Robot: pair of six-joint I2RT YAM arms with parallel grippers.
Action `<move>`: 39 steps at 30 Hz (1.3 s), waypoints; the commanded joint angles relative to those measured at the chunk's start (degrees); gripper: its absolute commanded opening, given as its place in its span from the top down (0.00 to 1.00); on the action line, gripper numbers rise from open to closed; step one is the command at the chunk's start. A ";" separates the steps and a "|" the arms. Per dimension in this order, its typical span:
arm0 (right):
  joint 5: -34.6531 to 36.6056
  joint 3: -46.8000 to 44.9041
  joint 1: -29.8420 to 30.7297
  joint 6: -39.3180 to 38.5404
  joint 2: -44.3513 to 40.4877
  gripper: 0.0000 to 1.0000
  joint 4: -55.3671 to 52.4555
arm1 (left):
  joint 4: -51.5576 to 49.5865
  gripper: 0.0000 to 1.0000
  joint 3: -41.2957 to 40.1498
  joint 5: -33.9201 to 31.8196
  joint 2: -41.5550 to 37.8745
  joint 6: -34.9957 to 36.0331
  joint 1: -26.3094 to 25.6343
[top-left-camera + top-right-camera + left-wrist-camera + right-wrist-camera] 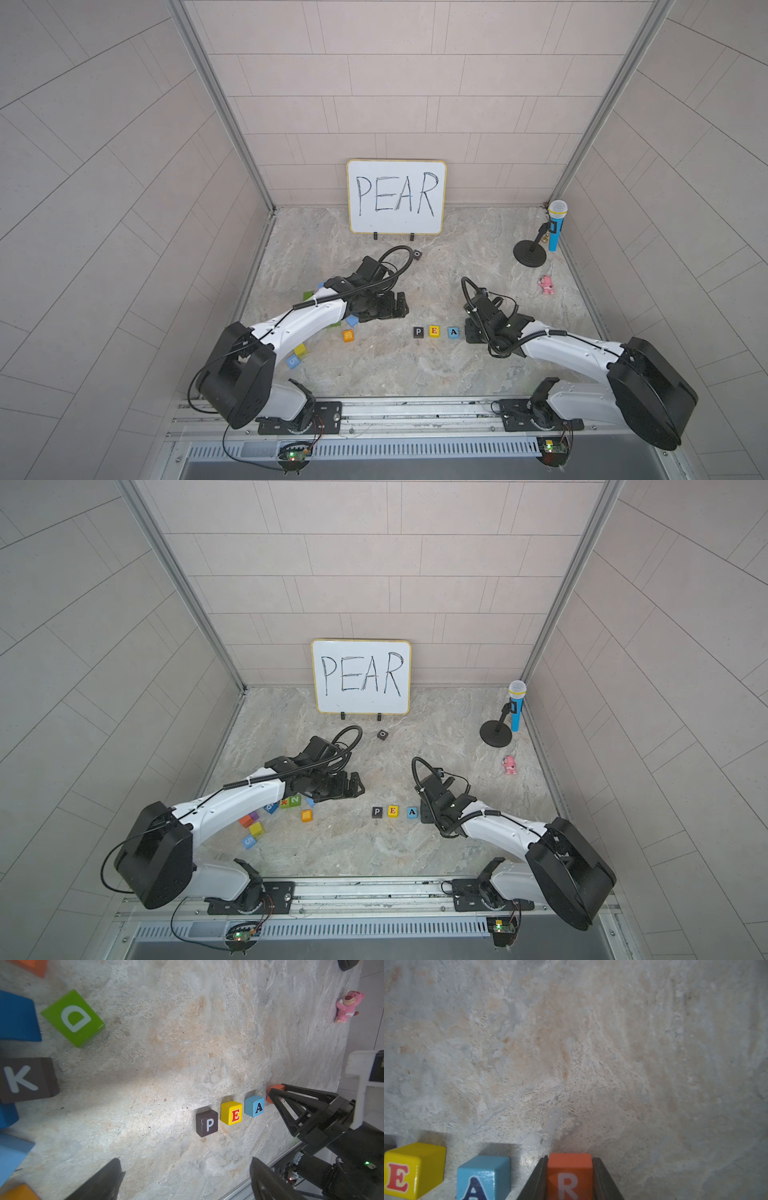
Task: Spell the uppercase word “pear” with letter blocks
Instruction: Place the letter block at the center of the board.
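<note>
Letter blocks [392, 811] spell most of the word: the P block [418, 331], E block [434, 331] and A block [453, 331] stand in a straight row near the front of the tabletop [374, 374]. They sit faces up and narrowly apart, reading in the same order as on the whiteboard [396, 197]. Just beside the A block, the orange-red R block [569, 1180] sits in the right gripper [569, 1158], its jaws closed flat on two opposite sides. That hold likely serves to square the last letter into line; whether the block touches the surface I cannot tell. Slightly farther back, the left gripper [185, 1160] hangs spread wide and empty, clear of the row, near the spare cubes [295, 800]. Farthest back, the whiteboard leans against the wall as the model.
</note>
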 commanded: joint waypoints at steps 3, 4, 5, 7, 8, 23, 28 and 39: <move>0.69 0.09 0.33 0.85 0.60 0.57 -1.91 | 0.04 0.00 1.00 0.02 -1.11 0.39 -0.22; 0.82 0.22 0.28 0.73 0.40 0.56 -2.15 | 0.04 0.00 1.02 0.02 -1.12 0.38 -0.18; 1.02 0.33 0.35 0.65 0.13 0.54 -2.37 | 0.05 0.00 0.96 0.02 -1.21 0.48 -0.22; 1.29 0.40 0.28 0.47 -0.45 0.52 -2.79 | 0.04 0.00 0.82 -0.06 -1.40 0.44 -0.22; 1.35 0.49 0.29 0.47 -0.71 0.52 -2.95 | 0.04 0.00 0.80 -0.16 -1.56 0.51 -0.20; -0.04 0.77 0.35 1.24 -5.16 0.50 -6.27 | 0.04 0.00 0.99 -0.24 -1.59 0.44 -0.25; -1.69 0.30 0.34 1.69 -3.85 0.51 -4.98 | -0.05 0.00 0.92 -0.25 -1.70 0.46 -0.25; -2.39 0.01 0.35 1.88 -3.27 0.54 -4.49 | -0.04 0.00 0.95 -0.42 -1.64 0.56 -0.21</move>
